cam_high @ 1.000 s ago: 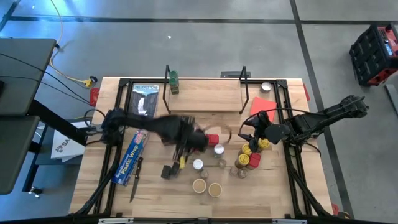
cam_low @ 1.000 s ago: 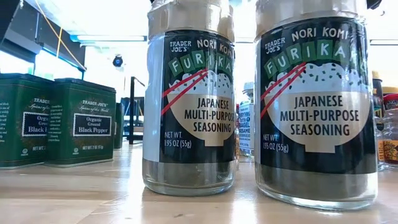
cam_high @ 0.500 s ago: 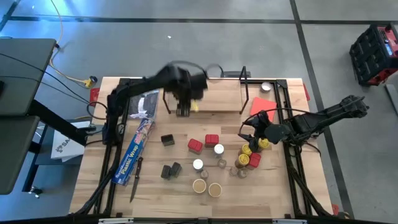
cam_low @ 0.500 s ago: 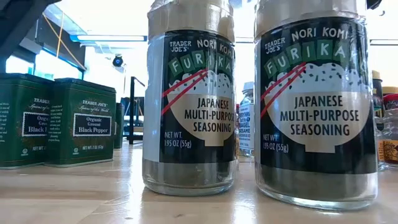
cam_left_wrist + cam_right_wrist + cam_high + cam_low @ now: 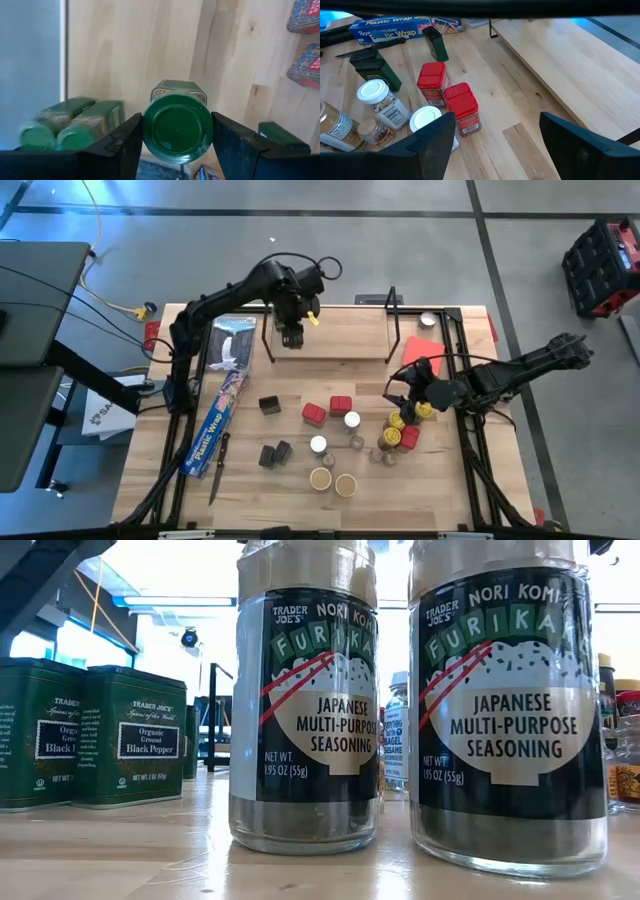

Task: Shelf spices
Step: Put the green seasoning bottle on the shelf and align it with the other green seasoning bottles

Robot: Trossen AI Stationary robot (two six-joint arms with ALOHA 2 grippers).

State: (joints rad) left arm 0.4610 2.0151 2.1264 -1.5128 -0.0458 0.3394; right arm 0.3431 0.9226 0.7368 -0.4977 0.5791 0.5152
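My left gripper (image 5: 292,332) is over the left end of the shelf (image 5: 345,332), a light board in a black wire frame at the table's far edge. It is shut on a green tin (image 5: 177,127) with a round green lid. Two green-lidded tins (image 5: 70,122) stand on the board beside it. My right gripper (image 5: 397,395) hangs open over the table's right part, next to yellow-lidded jars (image 5: 405,420). The other spices stand mid-table: red tins (image 5: 462,105), white-lidded jars (image 5: 375,92), green tins (image 5: 268,405) and two tan-lidded furikake jars (image 5: 305,710). My left gripper pinches the green tin at its round lid (image 5: 150,127), one finger (image 5: 127,145) on each side. The fingers come from above, pointing down. The tin is upright over the shelf board; whether its bottom rests on the board, I cannot tell.
The long blue plastic-wrap box (image 5: 215,430) and a dark knife (image 5: 218,470) lie near the table's left edge. A flat red card (image 5: 420,350) leans at the shelf's right end. Most of the shelf board (image 5: 580,65) right of the green tins is bare.
My left gripper has carried the green tin from the middle of the table toward the far edge, ending over the shelf's left end beside the two green tins. My right arm has kept still.
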